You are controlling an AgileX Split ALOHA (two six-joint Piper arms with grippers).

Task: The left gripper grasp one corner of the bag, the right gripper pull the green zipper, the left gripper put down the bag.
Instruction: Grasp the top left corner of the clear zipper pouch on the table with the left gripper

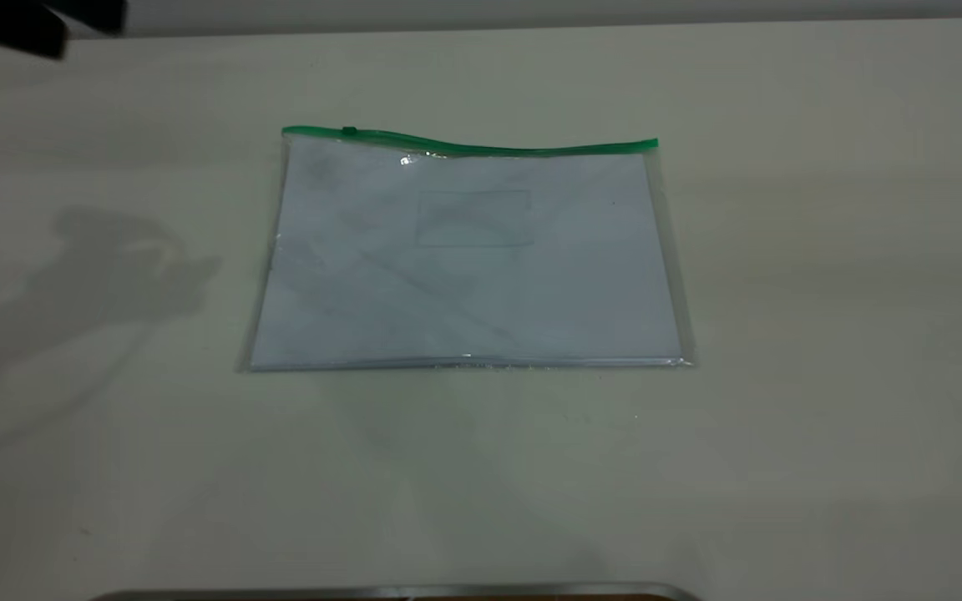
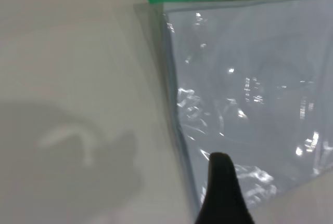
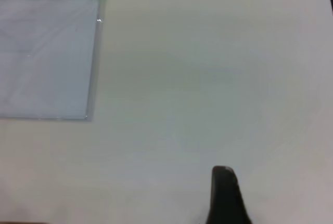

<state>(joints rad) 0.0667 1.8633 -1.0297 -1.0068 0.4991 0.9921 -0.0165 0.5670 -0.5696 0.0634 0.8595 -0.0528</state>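
Of my left gripper [image 2: 222, 193] only one dark pointed fingertip shows in the left wrist view, cut off by the frame edge, so I cannot tell whether it is spread or pressed together; the same holds for my right gripper [image 3: 226, 195], where the right wrist view catches a single black tip over bare table; in the exterior view my right gripper does not show, only the black tip of my left gripper [image 1: 9, 25] at the far left corner, with its shadow [image 1: 105, 267] lying on the table [image 1: 823, 334] left of the bag.

I count one bag [image 1: 468, 259], one green zipper [image 1: 481, 146] and one slider tab [image 1: 349, 130]; two arms, each seen only in part.

The bag lies flat near the middle of the table, held by neither gripper; it is a clear rectangular pouch, pale bluish-white, creased and glinting, with a faint rectangular pocket outline [image 1: 473, 219] in its far half; the green zipper runs along the far long edge, slightly wavy, with the darker slider tab near its left end; my left fingertip is up in the air, off to the left of the bag; my right tip is well apart from the bag's right edge.
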